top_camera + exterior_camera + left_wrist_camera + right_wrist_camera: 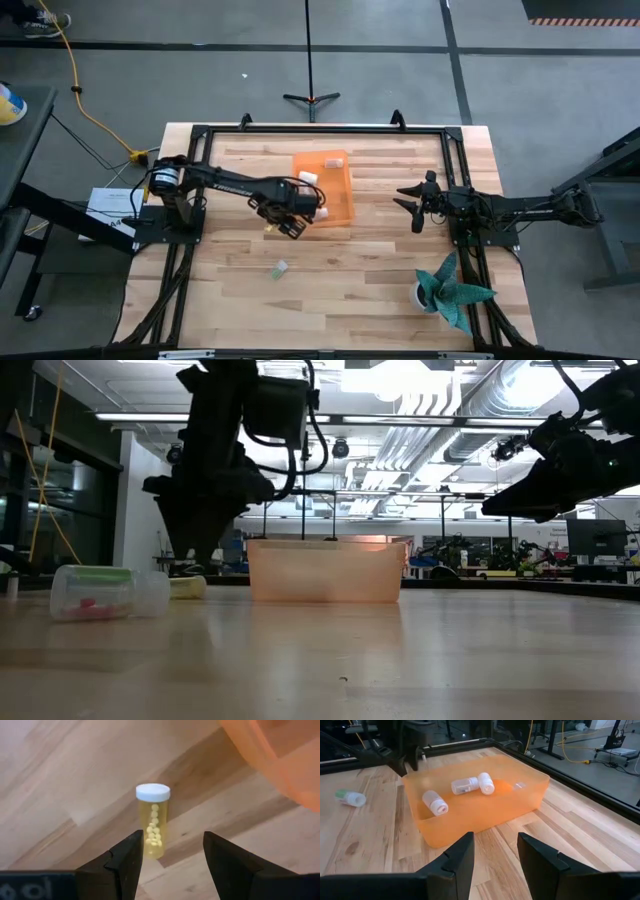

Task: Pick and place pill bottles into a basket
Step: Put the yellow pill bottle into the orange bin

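The orange basket (335, 190) sits on the table's far middle and holds several white-capped pill bottles (465, 785). An amber bottle (154, 822) with a white cap lies on its side on the wood, just left of the basket's near corner. My left gripper (170, 855) is open and hovers just above the bottle, pointing down, one finger on either side of the bottle's bottom end; it touches nothing. A pale green bottle (279, 268) lies on its side nearer the front edge. My right gripper (412, 205) is open and empty, right of the basket.
A teal spiky plant in a white pot (450, 290) stands at the near right. The basket's wall (280, 765) is close beside my left gripper. Bare wood lies between the basket and the front edge.
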Robot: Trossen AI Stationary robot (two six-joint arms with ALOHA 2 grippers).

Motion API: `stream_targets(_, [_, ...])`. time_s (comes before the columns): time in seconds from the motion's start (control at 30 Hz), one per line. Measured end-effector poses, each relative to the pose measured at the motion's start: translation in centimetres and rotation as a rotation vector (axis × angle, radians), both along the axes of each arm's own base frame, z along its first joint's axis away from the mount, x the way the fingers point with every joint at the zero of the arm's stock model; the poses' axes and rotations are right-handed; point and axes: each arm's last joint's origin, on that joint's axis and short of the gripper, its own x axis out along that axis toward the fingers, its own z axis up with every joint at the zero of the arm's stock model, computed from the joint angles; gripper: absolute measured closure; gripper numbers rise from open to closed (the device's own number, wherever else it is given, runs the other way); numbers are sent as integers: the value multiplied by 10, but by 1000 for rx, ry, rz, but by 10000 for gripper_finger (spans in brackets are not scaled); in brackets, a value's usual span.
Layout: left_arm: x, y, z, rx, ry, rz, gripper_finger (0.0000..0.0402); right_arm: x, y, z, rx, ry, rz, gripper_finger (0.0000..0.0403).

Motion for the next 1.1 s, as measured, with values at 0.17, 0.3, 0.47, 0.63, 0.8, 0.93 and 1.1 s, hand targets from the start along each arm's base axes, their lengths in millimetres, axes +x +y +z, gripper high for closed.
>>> stream_targets(0.17, [-10, 5, -12, 35, 53, 54, 163, 0, 0, 0, 1, -1, 1, 261])
stream_targets(0.3, [-15, 4, -20, -17, 69, 59, 163, 0, 0, 0, 3, -1, 0, 261])
stream_targets(0.47, [-17, 4, -30, -17, 57, 51, 163, 0, 0, 0, 3, -1, 0, 261])
stream_targets(0.63, [-18, 4, -42, -21, -4, -29, 163, 0, 0, 0, 2, -2, 0, 261])
stream_targets(0.8, [-18, 4, -43, -20, -13, -121, 164, 0, 0, 0, 2, -1, 1, 261])
stream_targets(0.93, [-16, 4, -41, -21, -6, -151, 187, 0, 0, 0, 2, -1, 1, 261])
stream_targets(1.1, [-14, 4, -41, -28, -16, -182, 252, 0, 0, 0, 2, -1, 1, 261])
